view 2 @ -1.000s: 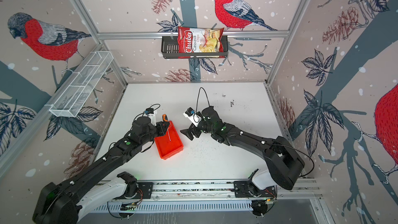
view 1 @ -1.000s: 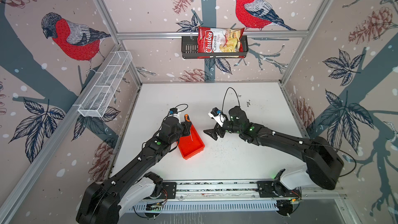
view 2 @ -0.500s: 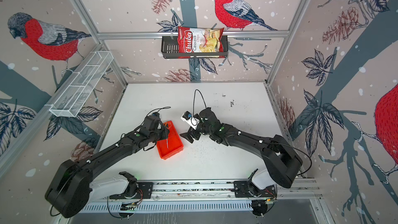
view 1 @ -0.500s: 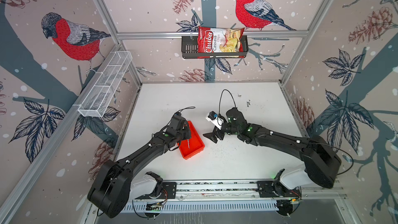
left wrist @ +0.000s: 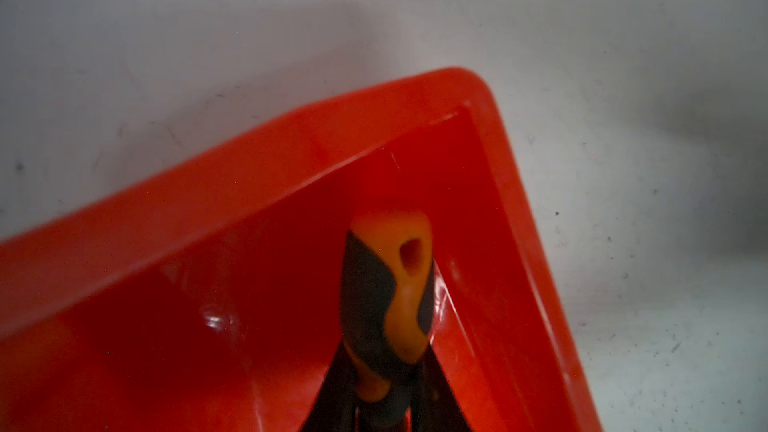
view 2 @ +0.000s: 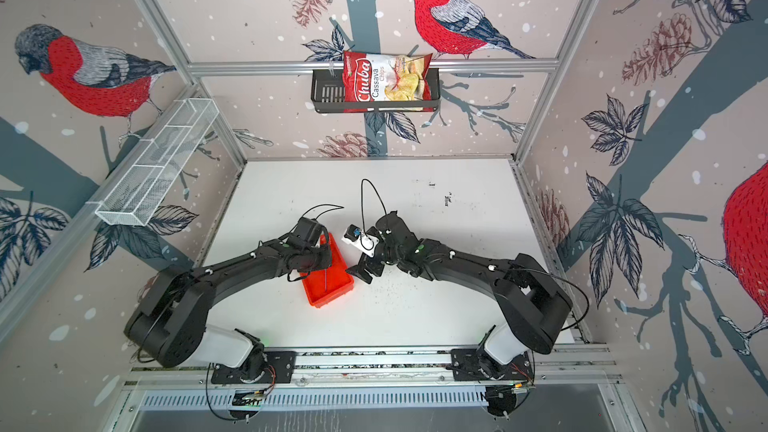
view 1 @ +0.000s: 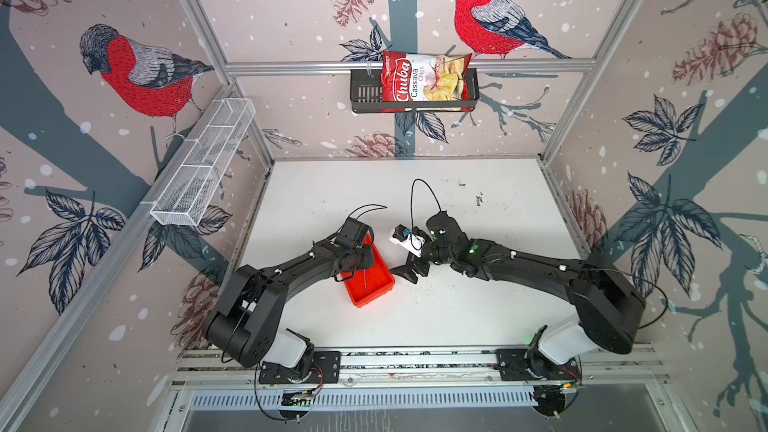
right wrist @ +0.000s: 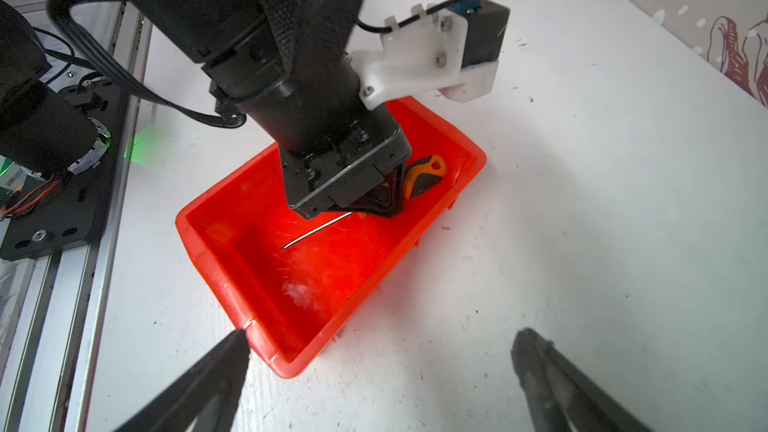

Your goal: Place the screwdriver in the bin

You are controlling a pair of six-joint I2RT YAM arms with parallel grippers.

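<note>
Jaws of the left gripper clamp the small orange-and-black-handled screwdriver inside the shallow red-orange plastic bin, handle near a corner. The right gripper hovers just beside the bin, jaws spread wide.

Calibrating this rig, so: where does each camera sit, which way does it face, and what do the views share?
Top views: side by side overhead, looking down on the table; left arm and right arm show whole.
Left wrist: on the left arm, looking along the left gripper, shut on the screwdriver in the bin.
Right wrist: on the right arm, looking past the open right gripper at the bin and left gripper.
Shared: every view shows the bin and screwdriver.
</note>
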